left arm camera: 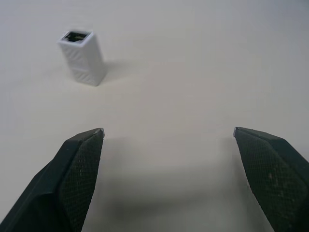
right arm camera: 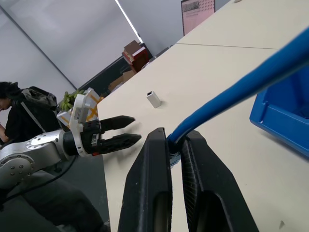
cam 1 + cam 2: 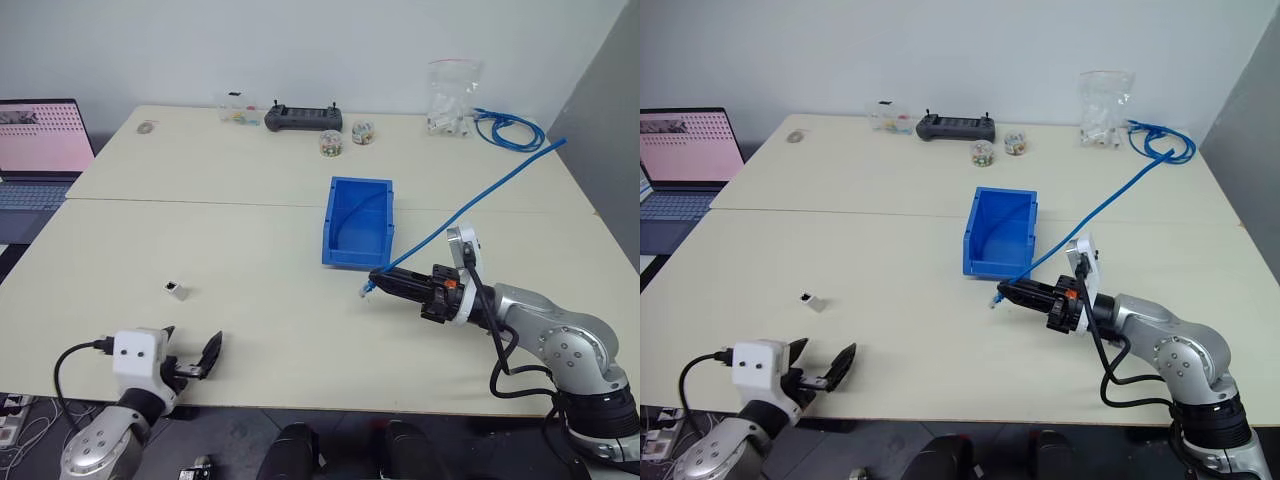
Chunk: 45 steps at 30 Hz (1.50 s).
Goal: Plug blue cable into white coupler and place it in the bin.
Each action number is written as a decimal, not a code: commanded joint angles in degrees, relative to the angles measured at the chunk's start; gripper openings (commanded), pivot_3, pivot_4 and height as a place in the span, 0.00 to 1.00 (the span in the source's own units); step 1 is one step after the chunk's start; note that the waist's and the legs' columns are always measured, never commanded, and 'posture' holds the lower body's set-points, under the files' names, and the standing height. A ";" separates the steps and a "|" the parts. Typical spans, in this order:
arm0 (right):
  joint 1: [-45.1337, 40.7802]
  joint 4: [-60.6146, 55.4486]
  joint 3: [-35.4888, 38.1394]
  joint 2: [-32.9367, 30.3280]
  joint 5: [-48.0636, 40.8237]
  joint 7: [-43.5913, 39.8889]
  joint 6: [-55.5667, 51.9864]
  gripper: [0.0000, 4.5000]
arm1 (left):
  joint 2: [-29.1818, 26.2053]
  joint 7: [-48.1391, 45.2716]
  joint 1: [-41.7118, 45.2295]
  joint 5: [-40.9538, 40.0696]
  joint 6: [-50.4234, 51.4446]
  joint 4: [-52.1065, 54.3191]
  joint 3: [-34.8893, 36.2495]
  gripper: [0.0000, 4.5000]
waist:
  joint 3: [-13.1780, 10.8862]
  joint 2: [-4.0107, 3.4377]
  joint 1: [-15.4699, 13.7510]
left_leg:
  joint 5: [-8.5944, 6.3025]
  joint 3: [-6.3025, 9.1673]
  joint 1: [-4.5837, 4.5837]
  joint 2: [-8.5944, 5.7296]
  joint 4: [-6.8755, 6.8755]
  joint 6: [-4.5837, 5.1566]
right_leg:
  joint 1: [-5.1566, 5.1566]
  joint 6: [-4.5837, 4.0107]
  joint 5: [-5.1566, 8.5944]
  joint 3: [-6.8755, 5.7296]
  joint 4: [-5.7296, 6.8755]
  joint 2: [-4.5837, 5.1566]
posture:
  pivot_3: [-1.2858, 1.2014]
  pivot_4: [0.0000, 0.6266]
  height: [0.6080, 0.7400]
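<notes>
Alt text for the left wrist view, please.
The left hand hangs open just above a pale table, its two black fingers spread wide. A small white coupler stands ahead of them, apart from both, dark socket facing up.

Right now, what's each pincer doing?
Left pincer: open, empty, short of the white coupler.
Right pincer: closed on the blue cable near its plug.

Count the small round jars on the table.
2: both at the far side of the table, side by side just right of the black controller; one jar sits nearer the blue bin, the other jar beside it.
</notes>
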State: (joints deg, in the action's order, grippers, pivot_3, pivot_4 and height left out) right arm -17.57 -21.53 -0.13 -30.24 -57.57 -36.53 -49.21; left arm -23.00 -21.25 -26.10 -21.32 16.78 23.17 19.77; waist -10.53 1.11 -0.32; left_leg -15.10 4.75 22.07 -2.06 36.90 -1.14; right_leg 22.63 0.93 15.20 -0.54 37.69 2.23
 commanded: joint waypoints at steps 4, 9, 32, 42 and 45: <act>-1.45 -0.46 0.63 1.27 0.40 -1.00 0.57 0.00 | -5.19 -5.97 4.86 -3.52 1.38 -7.70 5.04 1.00 | 0.00 0.00 0.08 | 0.00 0.09 0.02 0.03 -0.01 0.01 | 0.01 0.00 0.00 -0.14 0.05 -0.03 | 0.52 0.24 1.00; -1.76 -0.27 0.47 1.83 1.04 -1.08 0.47 0.00 | -10.48 -8.01 10.74 -2.19 1.60 -14.85 6.06 1.00 | 0.00 0.00 0.32 | 0.00 0.09 -0.01 0.06 0.02 0.01 | 0.01 -0.01 -0.01 -0.14 0.10 -0.07 | 0.52 0.24 1.00; -1.92 -1.26 0.21 3.29 2.17 -1.05 0.05 0.00 | -19.41 -15.65 27.03 1.57 7.47 -27.68 0.37 1.00 | 0.00 0.00 0.60 | 0.00 0.01 0.06 0.07 -0.02 0.00 | 0.25 -0.27 -0.18 -0.04 0.26 -0.05 | 0.52 0.24 1.00; -2.14 -1.36 -0.05 3.34 2.23 -1.06 -0.07 0.00 | -20.54 -16.89 30.33 2.91 7.03 -33.78 -0.38 0.70 | 0.00 0.00 0.63 | 0.01 -0.01 0.05 0.09 0.01 0.00 | 0.27 -0.15 -0.12 -0.04 0.34 -0.06 | 0.52 0.24 1.00; -2.13 -1.45 0.02 3.25 2.21 -1.02 -0.10 0.00 | -21.06 -17.51 31.03 3.51 6.12 -35.75 -0.68 0.56 | 0.00 0.00 0.63 | 0.01 -0.02 0.05 0.09 0.01 0.00 | 0.28 -0.29 -0.20 -0.04 0.33 -0.06 | 0.52 0.24 1.00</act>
State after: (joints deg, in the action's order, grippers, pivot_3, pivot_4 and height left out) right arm -18.79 -21.04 -0.81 -26.83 -55.16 -37.19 -49.42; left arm -42.57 -38.53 4.75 -19.15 23.44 -11.14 18.81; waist -10.53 1.12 0.31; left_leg -15.09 4.73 22.11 -1.98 36.91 -1.15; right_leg 22.92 0.63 14.99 -0.57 38.02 2.17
